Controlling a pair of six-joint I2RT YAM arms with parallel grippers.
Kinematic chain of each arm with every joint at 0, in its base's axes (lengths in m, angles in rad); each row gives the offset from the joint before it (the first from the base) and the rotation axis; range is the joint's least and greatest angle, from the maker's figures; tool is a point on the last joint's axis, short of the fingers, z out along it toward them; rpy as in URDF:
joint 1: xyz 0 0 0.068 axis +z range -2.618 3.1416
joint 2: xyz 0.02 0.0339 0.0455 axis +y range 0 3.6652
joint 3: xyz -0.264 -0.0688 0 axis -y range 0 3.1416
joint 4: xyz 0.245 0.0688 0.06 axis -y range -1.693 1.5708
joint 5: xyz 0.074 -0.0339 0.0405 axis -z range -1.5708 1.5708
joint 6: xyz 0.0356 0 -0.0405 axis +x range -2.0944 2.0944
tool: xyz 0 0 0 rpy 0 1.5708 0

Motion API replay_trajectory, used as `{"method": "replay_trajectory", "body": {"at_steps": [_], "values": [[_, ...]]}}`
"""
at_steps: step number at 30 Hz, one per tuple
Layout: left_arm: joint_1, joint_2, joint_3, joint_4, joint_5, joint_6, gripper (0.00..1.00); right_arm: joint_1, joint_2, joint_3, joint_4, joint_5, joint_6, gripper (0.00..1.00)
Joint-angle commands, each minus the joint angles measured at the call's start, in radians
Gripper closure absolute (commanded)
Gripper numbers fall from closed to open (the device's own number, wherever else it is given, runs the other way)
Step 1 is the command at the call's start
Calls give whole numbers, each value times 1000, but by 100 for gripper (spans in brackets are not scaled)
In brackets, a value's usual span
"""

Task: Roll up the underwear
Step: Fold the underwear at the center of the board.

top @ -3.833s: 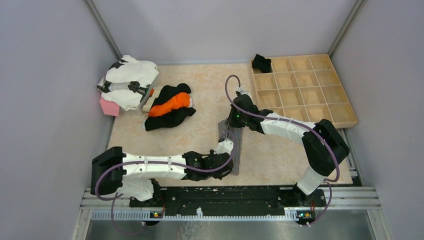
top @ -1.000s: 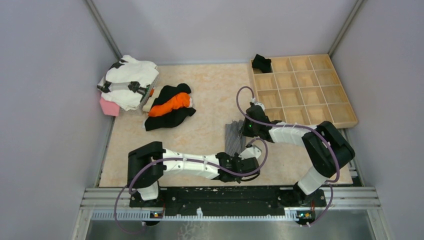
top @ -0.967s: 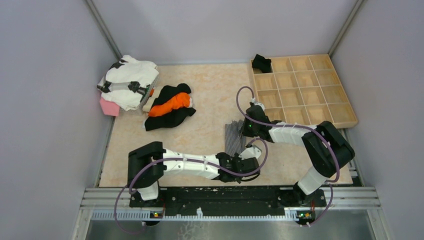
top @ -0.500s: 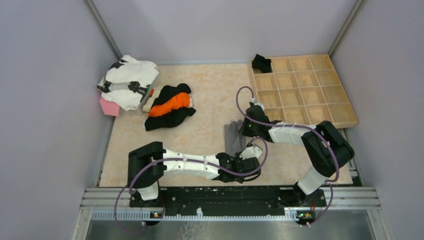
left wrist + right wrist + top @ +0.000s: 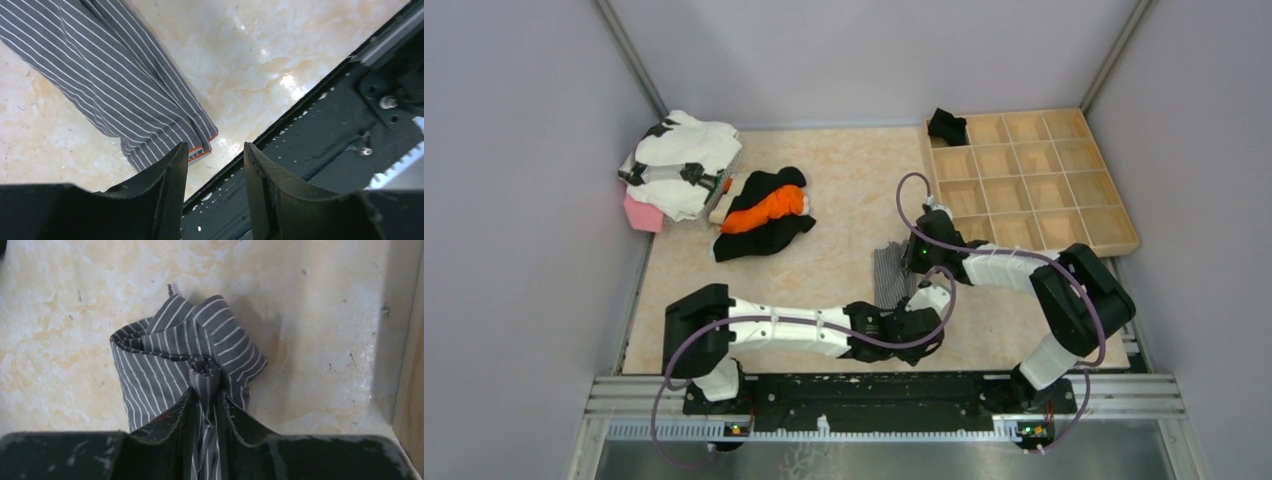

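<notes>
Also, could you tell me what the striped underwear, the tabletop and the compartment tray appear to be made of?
The striped underwear: soft matte cloth, probably cotton knit; it bunches into folds.
The tabletop: smooth, slightly glossy beige marble pattern, possibly printed laminate; it shows light glints.
The compartment tray: pale, matte wood by its colour, perhaps plywood.

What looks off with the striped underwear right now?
The striped underwear is not a tidy roll. Its far end is crumpled into a lopsided bunch between the right hand's opening fingers. Its near end lies flat and loose by the near edge of the table, in front of the open left hand.
</notes>
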Motion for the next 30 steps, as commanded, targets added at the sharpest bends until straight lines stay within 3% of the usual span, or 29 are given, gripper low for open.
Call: {"method": "replay_trajectory", "body": {"at_steps": [1, 8, 12, 16, 22, 26, 30], "values": [[-5, -123, -6, 46, -25, 16, 48, -9, -82, 40, -63, 12, -36, 75], [21, -340, -173, 75, -192, -51, 43, -10, -178, 61, -151, 78, -89, 65], [103, -465, -301, 119, -169, -107, 43, -11, -245, 45, -174, 99, -119, 63], [149, -513, -380, 159, -143, -114, 46, -10, -289, 21, -176, 60, -132, 73], [156, -496, -397, 181, -126, -108, 49, -11, -297, -1, -146, -173, -133, 90], [156, -485, -409, 199, -119, -116, 50, -9, -260, -16, -150, -311, -144, 94], [156, -474, -418, 207, -113, -117, 50, -9, -253, -86, -107, -306, -129, 96]]}}
